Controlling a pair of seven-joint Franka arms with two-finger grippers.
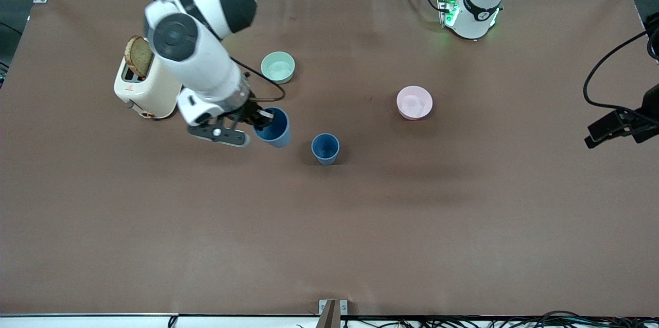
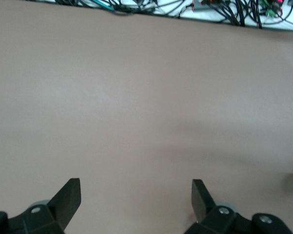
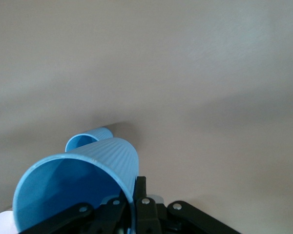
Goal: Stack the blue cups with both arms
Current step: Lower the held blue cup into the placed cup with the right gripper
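A: Front view. Right gripper [image 1: 260, 121] pinching the rim of the held blue cup [image 1: 274, 128], one finger inside the mouth, one outside. Cup up off the brown table [image 1: 360, 225], tilted, mouth upward. Standing blue cup [image 1: 325, 148] upright on the table, beside the held one toward the left arm's end and a little nearer the camera. Mint-green bowl [image 1: 278, 67] and pink bowl [image 1: 414, 102] farther from the camera; toaster [image 1: 146, 88] with a slice of bread [image 1: 138, 56] toward the right arm's end.

B: Left gripper [image 1: 618, 127]?

A: Moving high over the table at the left arm's end.

B: Left wrist view?

A: Fingers [image 2: 68, 197] spread wide, nothing between them. Bare table below. Sliver of blue at the frame's edge, too small to name.

B: Right wrist view?

A: Fingers [image 3: 139, 192] pressed together on the wall of the held cup [image 3: 88, 170]. Rim just above the pads, ribbed side outside the grip. Second cup [image 3: 90, 138] showing past the held one, well apart from the fingers.

B: Step in hand, by judgement?

A: Carrying the held cup across to the standing one. Best done by levelling the cup first, centring its base over the open mouth, then lowering straight. Thin rim grip likely to let the cup swing; slow travel advisable. Release only once seated.
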